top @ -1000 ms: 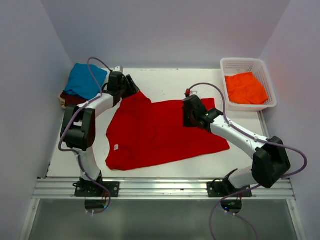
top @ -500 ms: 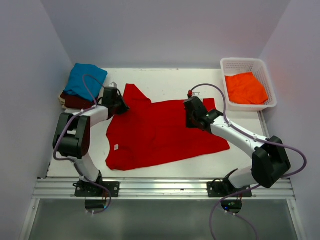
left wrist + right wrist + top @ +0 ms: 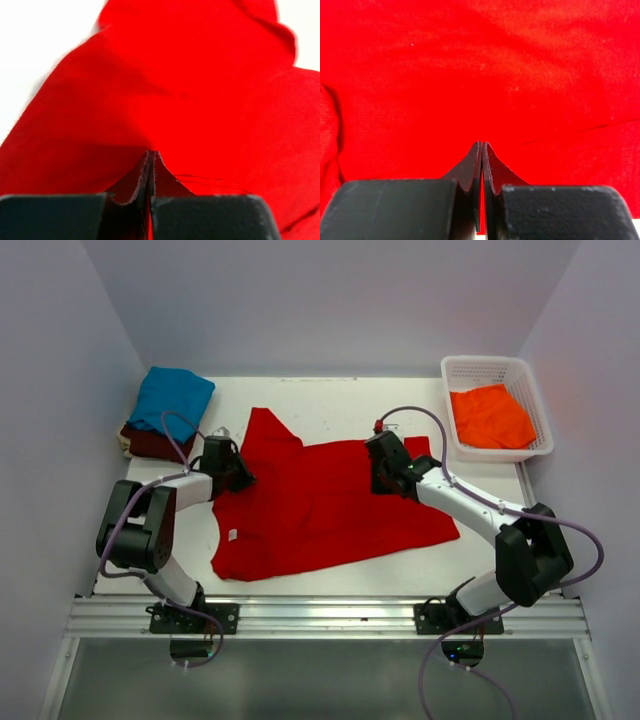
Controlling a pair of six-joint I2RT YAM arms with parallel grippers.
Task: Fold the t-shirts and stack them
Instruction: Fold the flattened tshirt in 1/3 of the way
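Observation:
A bright red t-shirt (image 3: 320,505) lies spread flat on the white table (image 3: 330,400), one sleeve pointing to the far left. My left gripper (image 3: 240,477) is shut at the shirt's left edge; in the left wrist view its tips (image 3: 151,152) meet over red cloth (image 3: 200,75) with nothing pinched. My right gripper (image 3: 380,480) is shut over the shirt's upper right part, and the right wrist view shows its tips (image 3: 482,145) together above smooth red cloth (image 3: 470,60). A folded teal t-shirt (image 3: 172,398) rests on a dark maroon one (image 3: 148,443) at the far left. An orange t-shirt (image 3: 490,415) lies in the basket.
The white lattice basket (image 3: 480,362) stands at the far right corner. White walls close the table on the left, back and right. A metal rail (image 3: 320,618) runs along the near edge by the arm bases.
My left gripper has pulled back from the far sleeve toward the near left and shut; the sleeve now lies spread out. The right gripper has shut and barely moved.

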